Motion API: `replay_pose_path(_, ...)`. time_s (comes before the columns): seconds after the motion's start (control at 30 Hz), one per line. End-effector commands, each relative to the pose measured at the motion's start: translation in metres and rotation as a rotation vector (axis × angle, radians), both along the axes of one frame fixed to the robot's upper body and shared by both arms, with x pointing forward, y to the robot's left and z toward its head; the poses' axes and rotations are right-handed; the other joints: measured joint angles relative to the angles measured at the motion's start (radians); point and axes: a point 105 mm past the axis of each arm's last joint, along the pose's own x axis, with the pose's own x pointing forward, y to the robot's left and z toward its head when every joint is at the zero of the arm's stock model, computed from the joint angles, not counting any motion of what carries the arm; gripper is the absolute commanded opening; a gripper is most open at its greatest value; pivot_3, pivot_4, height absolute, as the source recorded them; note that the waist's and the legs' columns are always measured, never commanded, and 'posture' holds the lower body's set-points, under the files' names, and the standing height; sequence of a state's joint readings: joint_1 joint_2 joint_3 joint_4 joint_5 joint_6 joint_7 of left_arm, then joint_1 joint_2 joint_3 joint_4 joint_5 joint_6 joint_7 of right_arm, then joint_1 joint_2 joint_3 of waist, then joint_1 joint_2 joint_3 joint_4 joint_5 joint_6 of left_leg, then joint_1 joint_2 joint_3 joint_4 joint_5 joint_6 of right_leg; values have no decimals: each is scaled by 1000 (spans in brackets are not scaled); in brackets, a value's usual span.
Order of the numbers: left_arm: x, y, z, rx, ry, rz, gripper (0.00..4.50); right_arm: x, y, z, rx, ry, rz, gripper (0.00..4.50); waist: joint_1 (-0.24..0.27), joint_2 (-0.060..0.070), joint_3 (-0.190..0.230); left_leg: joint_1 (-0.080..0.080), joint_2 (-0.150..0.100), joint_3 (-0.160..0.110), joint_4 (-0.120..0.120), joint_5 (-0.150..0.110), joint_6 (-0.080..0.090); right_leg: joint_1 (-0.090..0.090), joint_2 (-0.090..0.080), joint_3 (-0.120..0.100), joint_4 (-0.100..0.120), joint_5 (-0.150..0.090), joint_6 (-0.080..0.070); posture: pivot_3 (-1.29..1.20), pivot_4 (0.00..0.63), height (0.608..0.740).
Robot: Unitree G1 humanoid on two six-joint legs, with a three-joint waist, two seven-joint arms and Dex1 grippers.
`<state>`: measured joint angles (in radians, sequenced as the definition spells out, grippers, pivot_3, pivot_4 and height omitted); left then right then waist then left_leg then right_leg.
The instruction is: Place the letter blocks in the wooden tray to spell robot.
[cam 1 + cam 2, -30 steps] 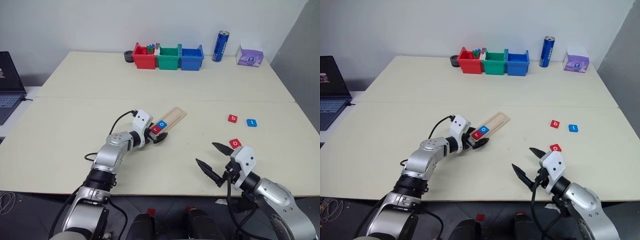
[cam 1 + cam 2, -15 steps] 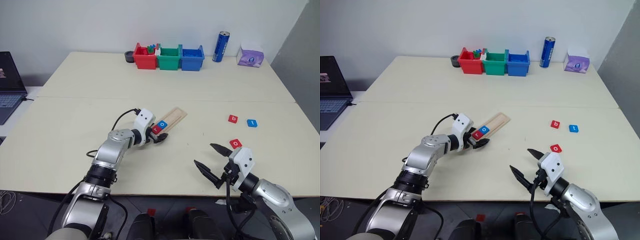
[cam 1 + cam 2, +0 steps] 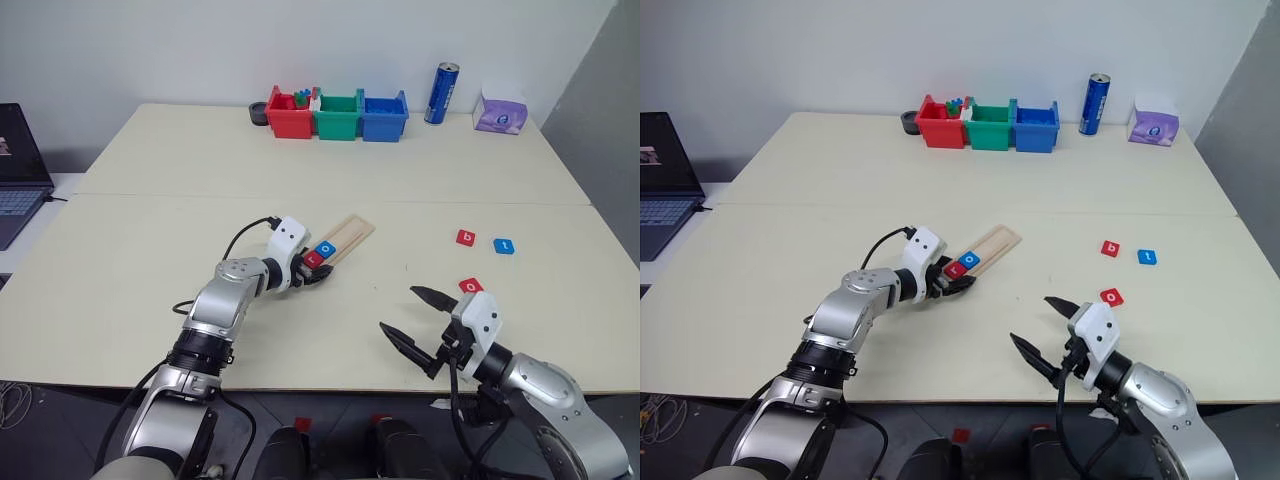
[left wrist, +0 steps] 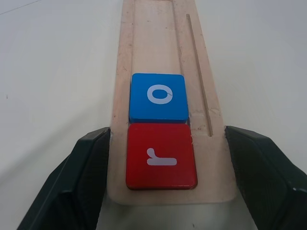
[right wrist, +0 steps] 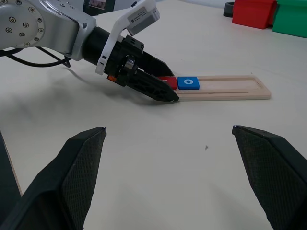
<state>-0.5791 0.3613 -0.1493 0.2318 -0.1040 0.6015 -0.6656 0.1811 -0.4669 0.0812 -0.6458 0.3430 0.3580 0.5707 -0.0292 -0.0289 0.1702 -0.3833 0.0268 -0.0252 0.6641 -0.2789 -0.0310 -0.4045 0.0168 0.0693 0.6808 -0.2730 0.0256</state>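
Observation:
The wooden tray lies slanted at mid-table. In its groove, at the near end, sit a red "r" block and beside it a blue "o" block. My left gripper is shut on that near end, one black finger pressed against each long edge. Three loose blocks lie to the right: a red "b", a blue "t" and a red "o". My right gripper hovers open near the front edge, just left of the red "o", with nothing between its fingers.
Red, green and blue bins stand in a row at the table's far edge. A blue can and a purple tissue pack are to their right. A laptop sits off to the left.
The left gripper's fingers have closed in on the sides of the tray's near end. The tray and the blocks have stayed put, and the right arm has moved a little to the left.

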Motion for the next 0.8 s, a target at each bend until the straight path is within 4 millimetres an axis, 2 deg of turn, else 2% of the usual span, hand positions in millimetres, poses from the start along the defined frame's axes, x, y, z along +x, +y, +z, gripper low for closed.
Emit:
replay_pose_path(0.03,-10,0,-14,14,57,-33,3379,-5,6,11,14,-36,42,4500,0,0,0,0,0,0,0,0,0,0,0,0,0,0,0,0,150,740)
replay_pose_path(0.13,-22,-8,-11,-15,73,-139,3379,-5,7,13,17,-36,48,4500,0,0,0,0,0,0,0,0,0,0,0,0,0,0,0,0,150,740)
replay_pose_path(0.27,-47,-17,-7,-27,81,-366,3379,-15,5,13,-4,0,93,4500,0,0,0,0,0,0,0,0,0,0,0,0,0,0,0,0,150,740)
replay_pose_path(0.43,-72,-27,-5,13,68,-622,3379,-27,-16,7,-87,69,99,4500,4,0,0,-1,-1,1,0,0,0,0,-1,0,-1,0,0,0,150,740)
replay_pose_path(0.63,-78,-45,-7,56,41,-761,3379,-39,-51,3,-185,135,33,4500,5,-1,0,-1,-1,2,1,0,0,0,0,0,-1,0,0,0,150,740)
replay_pose_path(0.8,-77,-57,-9,87,13,-828,3379,-41,-55,7,-190,126,3,4500,1,-1,0,-1,-2,2,1,0,0,0,1,-1,0,0,0,0,150,740)
